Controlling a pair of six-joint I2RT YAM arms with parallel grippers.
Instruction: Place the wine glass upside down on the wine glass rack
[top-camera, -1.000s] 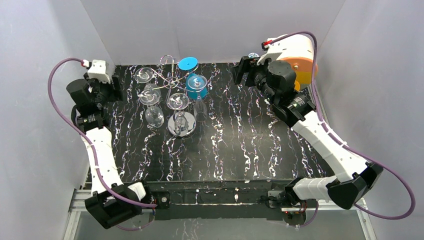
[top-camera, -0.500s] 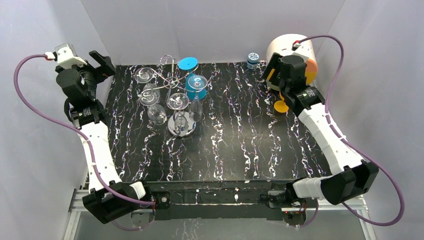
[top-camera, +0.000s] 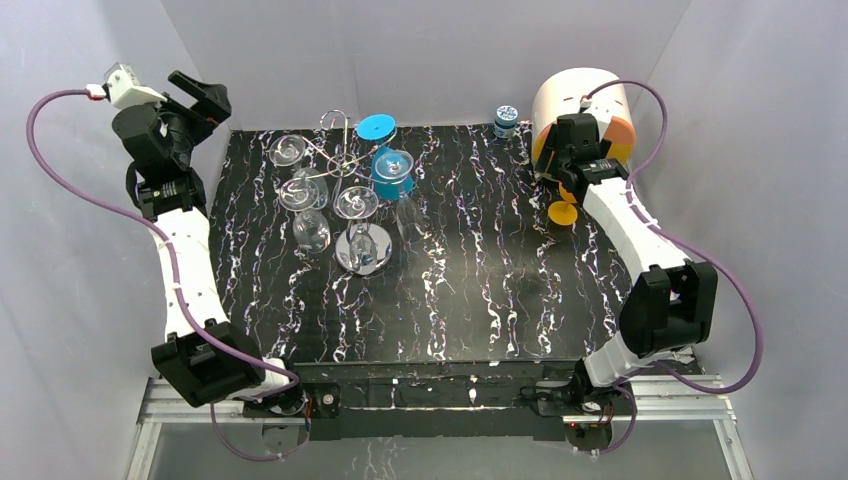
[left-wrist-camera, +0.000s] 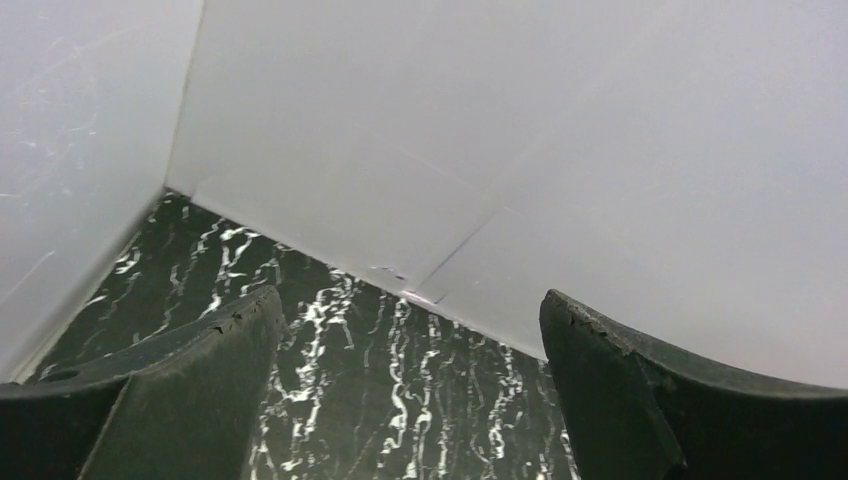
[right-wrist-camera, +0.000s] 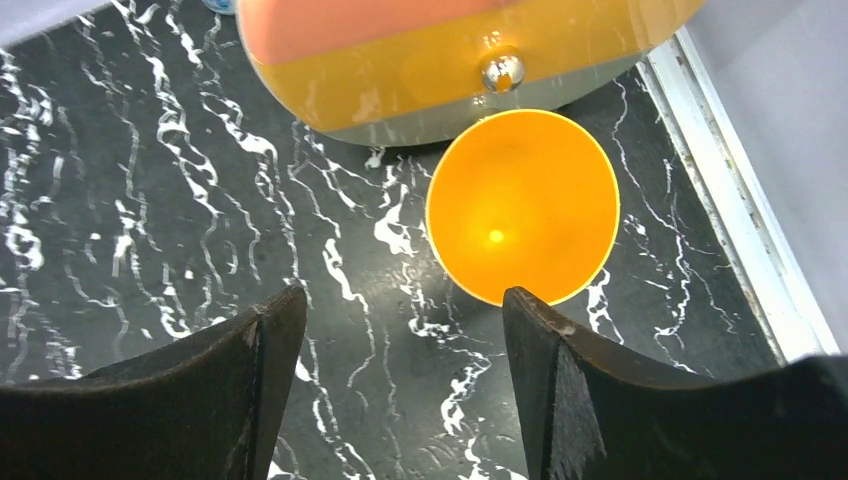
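The wine glass rack (top-camera: 343, 150) stands at the back left of the table, with its loop on top and its chrome base (top-camera: 363, 250) in front. Several clear wine glasses (top-camera: 298, 192) hang on it upside down, and a blue one (top-camera: 386, 176) hangs at its right. My left gripper (top-camera: 212, 100) is open and empty, raised at the far left corner; the left wrist view (left-wrist-camera: 410, 340) shows only wall and table. My right gripper (top-camera: 553, 172) is open and empty above an upright orange wine glass (right-wrist-camera: 522, 205), which also shows in the top view (top-camera: 563, 212).
A large white and orange cylinder (top-camera: 583, 115) lies at the far right corner and also shows in the right wrist view (right-wrist-camera: 450, 45). A small blue-capped bottle (top-camera: 506, 120) stands by the back wall. The table's right edge rail (right-wrist-camera: 740, 220) is close to the right gripper.
My left arm has risen and drawn back into the far left corner. My right arm has swung right, away from the rack, to the orange wine glass. The glasses have not moved.
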